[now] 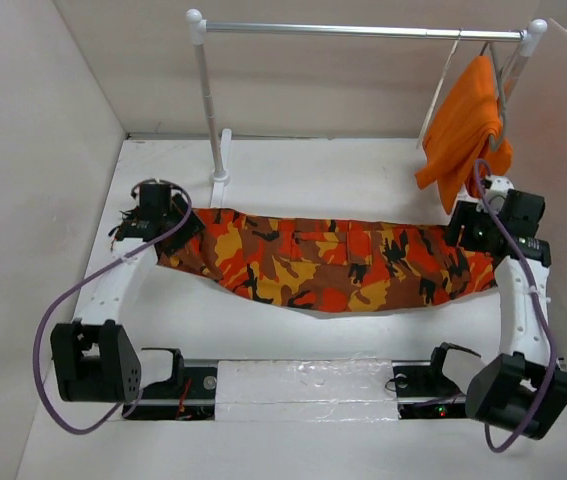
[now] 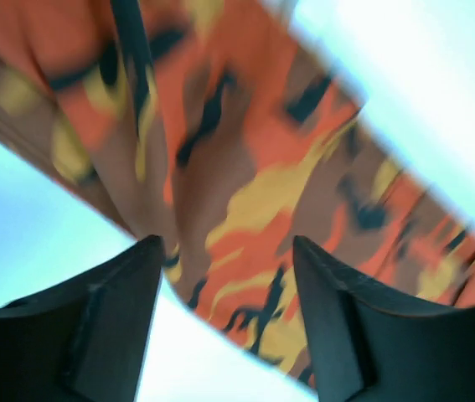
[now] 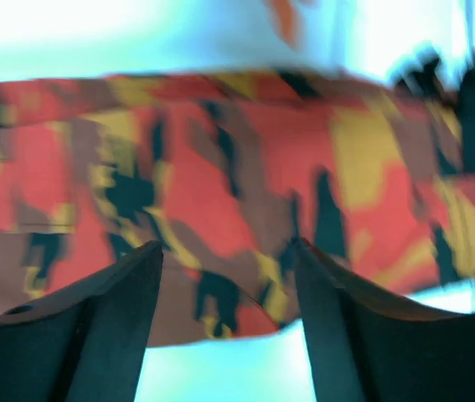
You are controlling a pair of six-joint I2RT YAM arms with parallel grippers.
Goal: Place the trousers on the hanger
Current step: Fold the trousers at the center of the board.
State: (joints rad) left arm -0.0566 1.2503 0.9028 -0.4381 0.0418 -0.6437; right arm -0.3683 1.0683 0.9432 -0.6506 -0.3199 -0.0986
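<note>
The camouflage trousers (image 1: 333,265) lie spread lengthwise across the middle of the table, folded into a long band. My left gripper (image 1: 185,232) is at their left end and my right gripper (image 1: 463,238) at their right end. In the left wrist view the jaws (image 2: 229,251) stand wide apart over the cloth (image 2: 245,151). In the right wrist view the jaws (image 3: 229,251) are also wide apart, with the cloth (image 3: 220,142) just beyond the tips. Both wrist views are blurred. The pale hanger (image 1: 441,90) hangs from the rail at the back right.
A silver rail (image 1: 363,30) on white posts (image 1: 206,100) spans the back. A plain orange garment (image 1: 468,125) hangs at its right end, just above my right gripper. White walls enclose the table on the left, back and right.
</note>
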